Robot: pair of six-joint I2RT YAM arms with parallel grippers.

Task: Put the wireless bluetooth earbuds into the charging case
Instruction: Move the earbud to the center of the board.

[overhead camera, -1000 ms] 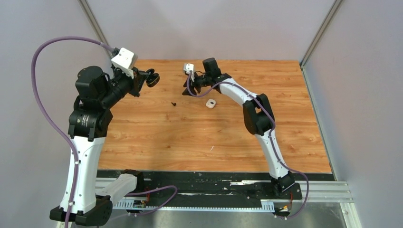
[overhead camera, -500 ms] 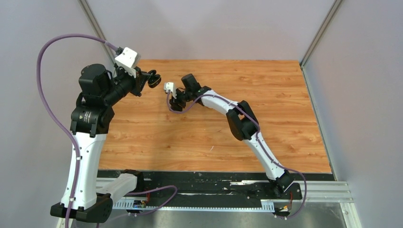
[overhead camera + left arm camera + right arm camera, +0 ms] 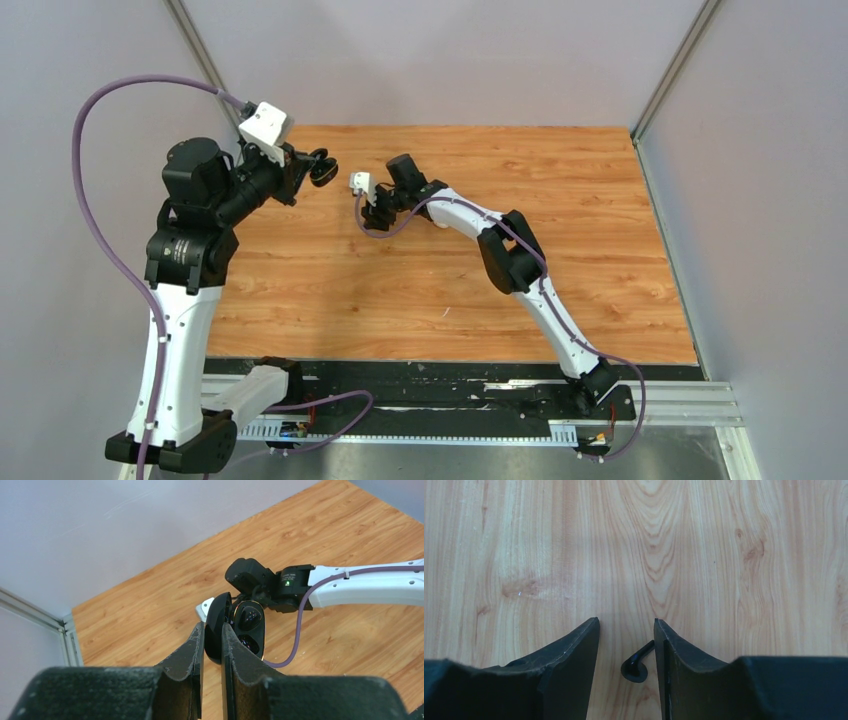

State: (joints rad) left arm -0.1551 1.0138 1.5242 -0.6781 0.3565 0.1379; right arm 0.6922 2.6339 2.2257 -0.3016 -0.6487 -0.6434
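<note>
Wooden counter (image 3: pixel 574 540): right jaws stand apart around a black earbud (image 3: pixel 636 666); left jaws clamp the open black charging case (image 3: pixel 247 625).

Left jaws clamped, right jaws parted low

On table (image 3: pixel 600 250), between right gripper (image 3: pixel 626 630) fingers, close against one finger: earbud (image 3: pixel 636 666). Raised over table's far-left part, pinched by lid in left gripper (image 3: pixel 212 632): charging case (image 3: pixel 248 627). Right gripper down at table, right of case.
</note>
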